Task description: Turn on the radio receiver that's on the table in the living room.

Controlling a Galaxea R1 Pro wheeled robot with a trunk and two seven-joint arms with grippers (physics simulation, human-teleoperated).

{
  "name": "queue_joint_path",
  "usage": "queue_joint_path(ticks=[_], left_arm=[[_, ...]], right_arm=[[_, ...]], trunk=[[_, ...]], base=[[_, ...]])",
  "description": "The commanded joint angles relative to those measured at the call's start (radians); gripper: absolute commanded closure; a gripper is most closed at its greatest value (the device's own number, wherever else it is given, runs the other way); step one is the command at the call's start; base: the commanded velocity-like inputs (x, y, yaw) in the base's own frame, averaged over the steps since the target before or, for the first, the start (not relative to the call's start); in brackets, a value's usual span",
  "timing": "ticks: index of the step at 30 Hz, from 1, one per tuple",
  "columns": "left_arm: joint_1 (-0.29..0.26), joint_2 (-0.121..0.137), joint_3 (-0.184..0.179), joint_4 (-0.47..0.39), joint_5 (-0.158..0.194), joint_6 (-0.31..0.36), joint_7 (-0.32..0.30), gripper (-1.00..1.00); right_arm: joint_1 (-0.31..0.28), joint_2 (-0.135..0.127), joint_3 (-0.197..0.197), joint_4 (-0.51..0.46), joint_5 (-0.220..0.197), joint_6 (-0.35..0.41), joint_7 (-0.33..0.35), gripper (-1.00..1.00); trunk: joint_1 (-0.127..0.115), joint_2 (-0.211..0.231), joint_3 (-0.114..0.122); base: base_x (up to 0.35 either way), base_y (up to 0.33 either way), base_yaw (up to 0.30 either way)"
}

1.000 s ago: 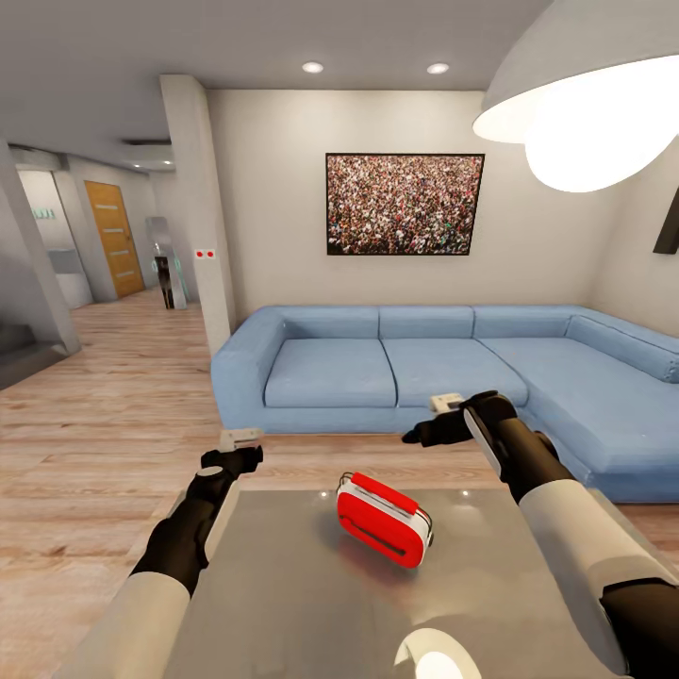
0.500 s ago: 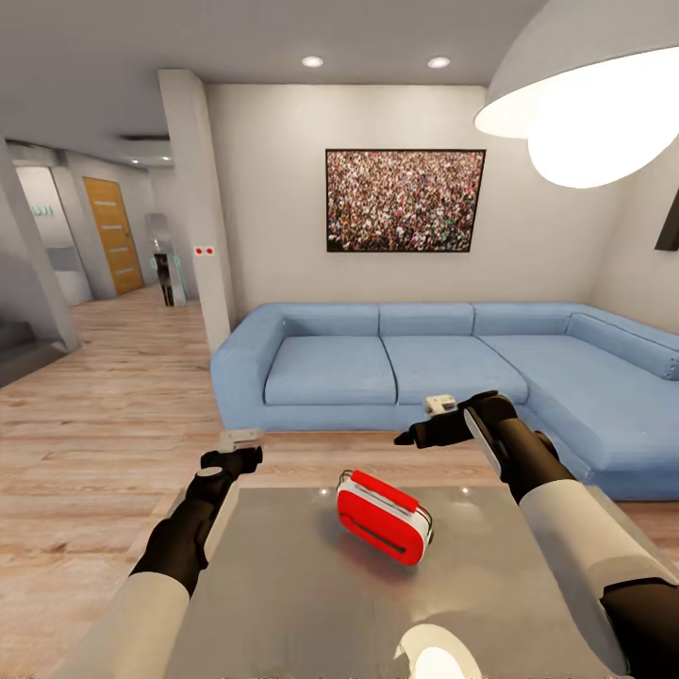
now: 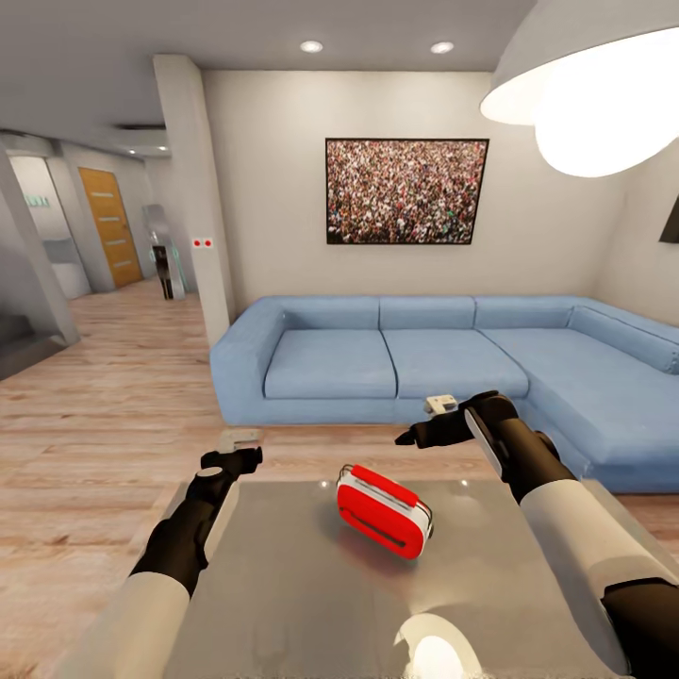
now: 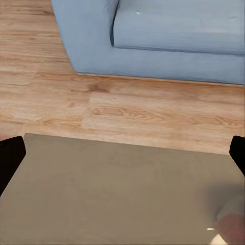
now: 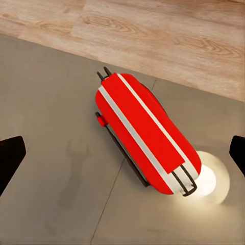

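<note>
I am parked at the surface (image 3: 283, 585) in the living room; the radio (image 3: 383, 514) lies near its far edge, untouched. My right claw (image 3: 407, 438) hovers above it, spread wide; my left claw (image 3: 247, 456), also wide, idles at the far left corner. Pressing the switch remains.

The red radio receiver (image 5: 145, 133) lies slantwise on the grey surface (image 5: 51, 168). Dark fingers (image 5: 10, 159) sit spread wide either side of it. Wood floor (image 5: 153, 30) lies beyond the surface's edge.

Grey table (image 3: 283, 585) — red radio receiver (image 3: 382, 509) atop
</note>
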Motion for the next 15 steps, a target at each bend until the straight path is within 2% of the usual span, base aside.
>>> queue_joint_path(ticks=[1,15], left_arm=[[0.000,0.000,0.000,0.000,0.000,0.000,0.000,-1.00],[0.000,0.001,0.000,0.004,0.000,0.000,0.000,-1.00]], right_arm=[[0.000,-0.001,0.000,0.000,0.000,0.000,0.000,-1.00],[0.000,-0.006,0.001,0.000,0.005,0.000,0.000,-1.00]], trunk=[[0.000,0.000,-0.002],[0.000,0.000,-0.024]], base=[[0.000,0.000,0.000],[0.000,0.000,0.000]])
